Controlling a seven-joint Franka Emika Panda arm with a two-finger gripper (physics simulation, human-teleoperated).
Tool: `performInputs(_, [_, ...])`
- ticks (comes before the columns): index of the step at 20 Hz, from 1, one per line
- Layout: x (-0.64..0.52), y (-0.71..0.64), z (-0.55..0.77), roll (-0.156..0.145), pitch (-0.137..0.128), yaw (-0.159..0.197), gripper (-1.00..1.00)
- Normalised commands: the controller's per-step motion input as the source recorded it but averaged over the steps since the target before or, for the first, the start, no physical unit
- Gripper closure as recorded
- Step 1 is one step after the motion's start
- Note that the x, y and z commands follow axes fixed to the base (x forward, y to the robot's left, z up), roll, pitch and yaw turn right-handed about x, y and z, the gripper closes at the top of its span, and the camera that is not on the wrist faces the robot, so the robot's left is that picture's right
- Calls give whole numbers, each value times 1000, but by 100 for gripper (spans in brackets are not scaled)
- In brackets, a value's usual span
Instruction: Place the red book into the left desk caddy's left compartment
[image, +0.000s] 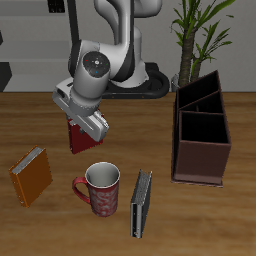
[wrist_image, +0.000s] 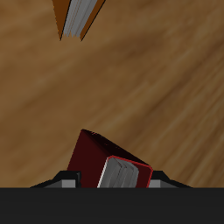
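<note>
The red book (image: 77, 137) is dark red with white page edges and sits tilted between my gripper's (image: 82, 124) fingers, behind the mug. In the wrist view the red book (wrist_image: 94, 156) fills the gap between the two fingers of the gripper (wrist_image: 111, 180), which is still open around it. I cannot tell whether the book still touches the table. The left desk caddy (image: 204, 152) is a dark brown open-top box with inner dividers. It stands apart from the gripper, across the table, in front of a plant.
An orange book (image: 31, 176) lies near the table's front edge; it also shows in the wrist view (wrist_image: 79, 17). A red patterned mug (image: 101, 189) stands in front of the gripper. A thin dark grey book (image: 141, 204) stands beside the mug. A potted plant (image: 196, 40) is behind the caddy.
</note>
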Motion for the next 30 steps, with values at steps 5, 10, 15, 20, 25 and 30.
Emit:
performInputs(5, [54, 236, 204, 15, -18, 33, 100])
performInputs(10, [1, 446, 373, 38, -38, 46, 100])
performInputs(15, [-57, 401, 521, 31, -58, 68, 100])
performInputs(20, [-144, 245, 445, 4, -24, 10, 100])
performInputs(25, [-242, 358, 519, 4, -30, 30, 100])
performInputs(30, [-280, 436, 446, 27, -26, 51, 100])
